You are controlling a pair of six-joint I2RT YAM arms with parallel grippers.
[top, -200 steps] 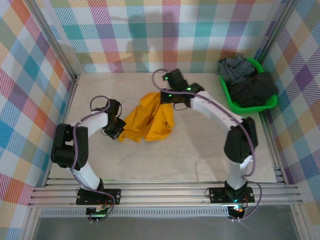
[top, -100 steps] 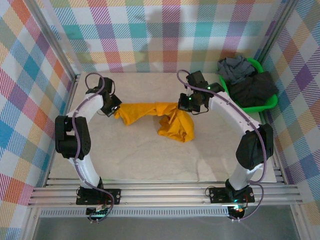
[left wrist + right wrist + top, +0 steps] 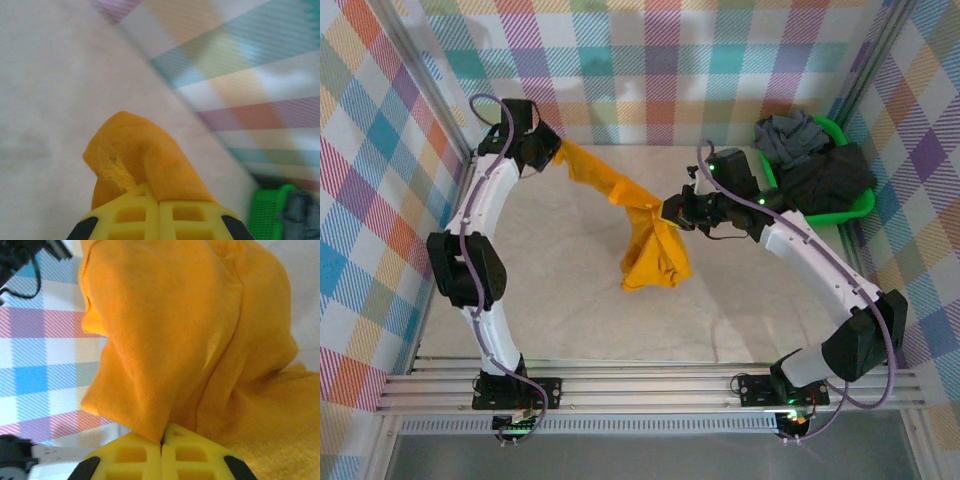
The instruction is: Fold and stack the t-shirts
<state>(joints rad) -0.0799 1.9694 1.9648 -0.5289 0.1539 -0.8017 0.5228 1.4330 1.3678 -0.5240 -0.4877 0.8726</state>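
T-shirt [image 3: 650, 255] in mustard-orange stretched between left fingers [image 3: 125, 214] and right fingers [image 3: 131, 456], both clamped on cloth, hem perhaps touching table [image 3: 570, 330]

The left arm [image 3: 485, 200], white-shelled with black joints, stretches far out from its base, nearly straight. The left pincer [image 3: 552, 152], with yellow plastic fingers, has both fingers pressed together on a fold of the mustard-orange cloth t-shirt [image 3: 655, 255]. The right arm [image 3: 810, 255] reaches out with a bent elbow, its wrist turned toward the left pincer. The right pincer [image 3: 670, 208] is likewise clamped tight on the same cloth.
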